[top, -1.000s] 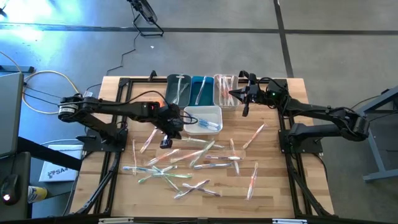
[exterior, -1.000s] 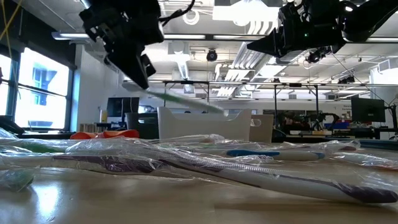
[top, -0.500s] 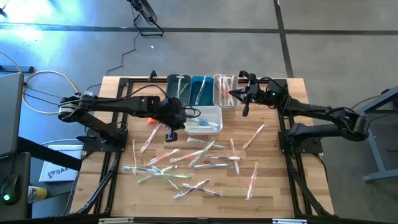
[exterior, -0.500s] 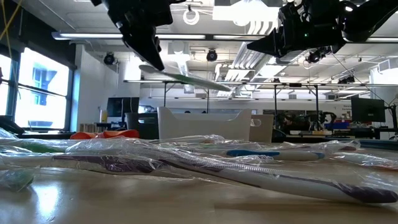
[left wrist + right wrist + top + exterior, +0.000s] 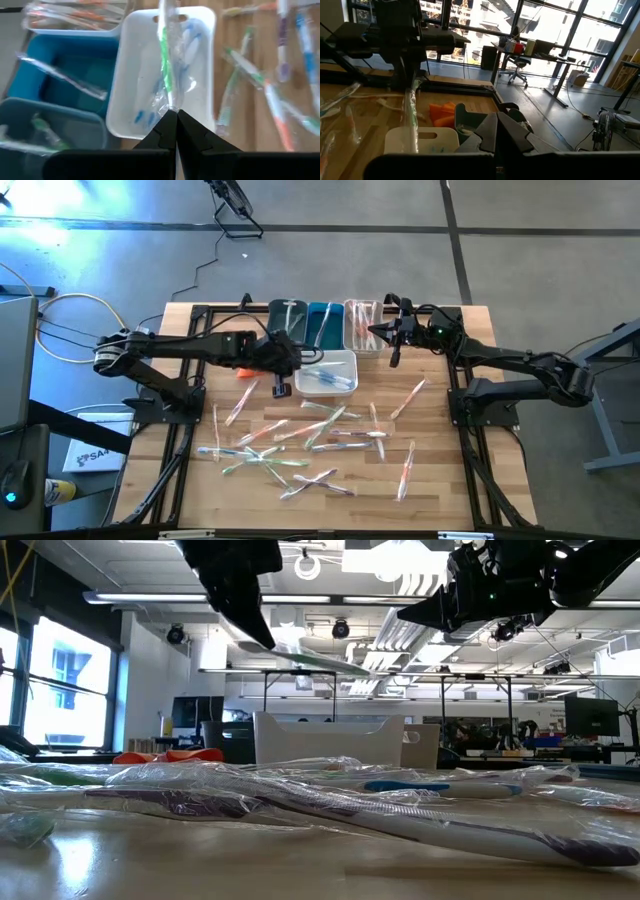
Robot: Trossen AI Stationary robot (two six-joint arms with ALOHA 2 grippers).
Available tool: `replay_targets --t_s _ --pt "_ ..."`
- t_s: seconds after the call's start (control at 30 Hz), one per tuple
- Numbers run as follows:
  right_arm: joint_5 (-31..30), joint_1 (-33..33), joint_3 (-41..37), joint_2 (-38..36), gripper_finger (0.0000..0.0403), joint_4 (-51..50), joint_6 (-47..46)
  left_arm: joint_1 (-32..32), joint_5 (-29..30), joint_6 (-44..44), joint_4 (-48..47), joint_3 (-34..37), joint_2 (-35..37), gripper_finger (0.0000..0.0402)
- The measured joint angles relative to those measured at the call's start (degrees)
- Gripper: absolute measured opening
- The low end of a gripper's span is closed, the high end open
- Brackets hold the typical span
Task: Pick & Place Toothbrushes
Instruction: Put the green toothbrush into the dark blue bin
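A wooden tabletop (image 5: 440,480) carries a scatter of wrapped toothbrushes (image 5: 300,442), with four bins at its far edge: a dark grey bin (image 5: 287,323), a blue bin (image 5: 324,323), a clear bin (image 5: 362,328) and, in front of them, a white bin (image 5: 328,372) that already holds a few blue-handled brushes. The left gripper (image 5: 281,385) hangs above the near-left corner of the white bin, its fingers (image 5: 165,132) pinched tight on the wrapper end of a green-handled toothbrush (image 5: 165,67), which juts out over that bin in the left wrist view and hangs clear of the tabletop in the low view. The right gripper (image 5: 394,358) waits by the clear bin, fingers closed on nothing.

The step in hand looks like the carry to a bin. If brushes are being sorted by colour, as the bins' contents suggest, the next move calls for carrying this brush on to the dark grey bin, where one green-handled brush (image 5: 44,131) shows, lining it up along the bin and releasing it low. Most brushes remain on the tabletop, so the task appears early.
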State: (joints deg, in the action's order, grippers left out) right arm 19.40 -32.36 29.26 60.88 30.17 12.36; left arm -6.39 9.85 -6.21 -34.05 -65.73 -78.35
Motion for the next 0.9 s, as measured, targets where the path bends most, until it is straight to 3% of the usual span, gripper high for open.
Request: replay_targets --t_s 0.2,0.63,0.73,0.9 --pt "0.01 -0.02 0.0 0.0 0.0003 -0.02 -0.02 -4.87 4.16 -0.7 -3.06 0.0 0.55 0.0" --pt "0.02 0.0 0.0 0.0 0.0003 0.0 -0.02 -27.96 2.93 0.04 -5.43 0.0 5.07 0.0" --pt "0.0 0.0 0.0 0.0 0.0003 0.0 -0.02 -33.49 -0.71 0.84 -3.48 0.0 6.08 0.0" --pt "0.0 0.0 0.0 0.0 0.0002 0.0 -0.02 -40.74 -13.25 2.27 4.08 3.54 7.71 0.0"
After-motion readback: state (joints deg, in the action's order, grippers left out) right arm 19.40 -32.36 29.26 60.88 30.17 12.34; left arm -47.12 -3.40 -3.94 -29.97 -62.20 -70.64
